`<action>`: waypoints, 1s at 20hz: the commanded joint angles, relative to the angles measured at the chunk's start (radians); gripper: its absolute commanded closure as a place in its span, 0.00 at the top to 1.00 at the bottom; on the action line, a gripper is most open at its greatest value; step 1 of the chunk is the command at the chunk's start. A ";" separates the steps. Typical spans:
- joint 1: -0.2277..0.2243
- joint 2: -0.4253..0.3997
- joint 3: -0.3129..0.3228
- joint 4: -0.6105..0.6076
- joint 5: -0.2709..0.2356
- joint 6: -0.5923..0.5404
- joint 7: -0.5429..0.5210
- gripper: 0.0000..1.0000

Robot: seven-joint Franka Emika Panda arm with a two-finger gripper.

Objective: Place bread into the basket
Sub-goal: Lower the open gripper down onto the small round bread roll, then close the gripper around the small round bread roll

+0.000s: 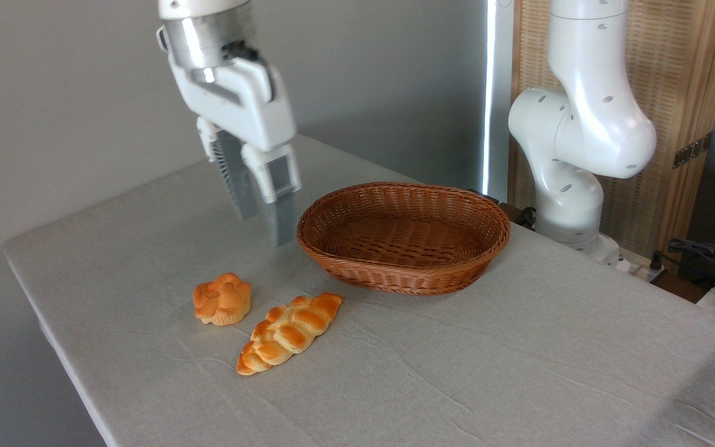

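Here I see the round, knotted bun lying on the cloth-covered counter, beside a long braided loaf. The oval woven basket sits apart. My gripper hangs above, jaws fully open, holding nothing.

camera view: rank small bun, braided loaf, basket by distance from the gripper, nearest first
From the gripper:
1. Basket: its near rim lies just right of the fingertips.
2. Small bun: below and slightly left, on the table.
3. Braided loaf: lowest, toward the front; its upper end comes close to the bun's distance.
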 commanded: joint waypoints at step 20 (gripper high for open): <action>-0.006 0.210 -0.203 -0.171 0.013 0.415 0.019 1.00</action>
